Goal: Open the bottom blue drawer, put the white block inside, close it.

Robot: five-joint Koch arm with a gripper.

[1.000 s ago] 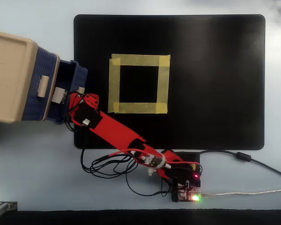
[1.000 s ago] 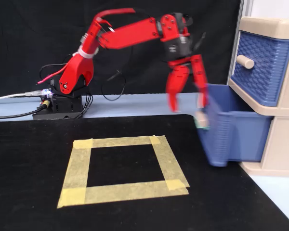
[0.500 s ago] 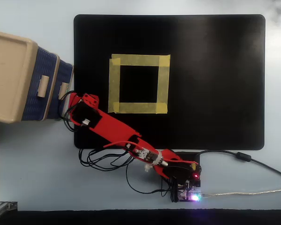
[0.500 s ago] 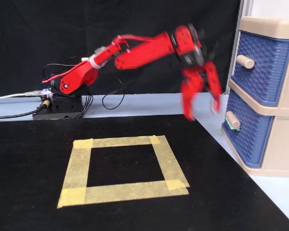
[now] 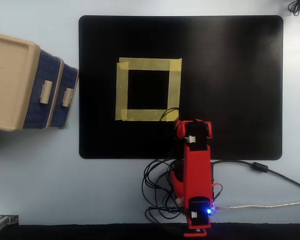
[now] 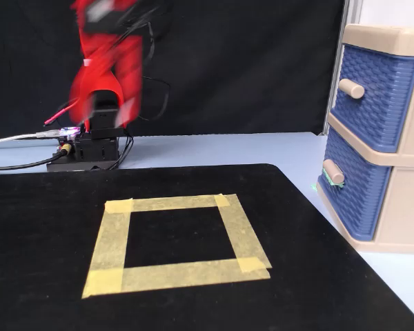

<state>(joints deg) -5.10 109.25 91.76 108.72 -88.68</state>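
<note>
The beige cabinet (image 5: 10, 80) stands at the left of the overhead view and at the right of the fixed view (image 6: 400, 200). The bottom blue drawer (image 5: 66, 107) (image 6: 355, 196) is shut, its beige handle (image 6: 333, 171) facing the mat. The identical drawer above it (image 6: 376, 96) is also shut. The white block shows in neither view. My red arm (image 5: 196, 165) is folded over its base, apart from the cabinet. It is motion-blurred in the fixed view (image 6: 107, 62). Its jaws are not clearly visible in either view.
A black mat (image 5: 230, 90) covers the table, with a square of yellow tape (image 5: 148, 65) (image 6: 176, 272) left of its centre. Cables (image 5: 157, 192) lie around the arm's base at the near edge. A small green scrap (image 6: 316, 185) sits by the cabinet's foot.
</note>
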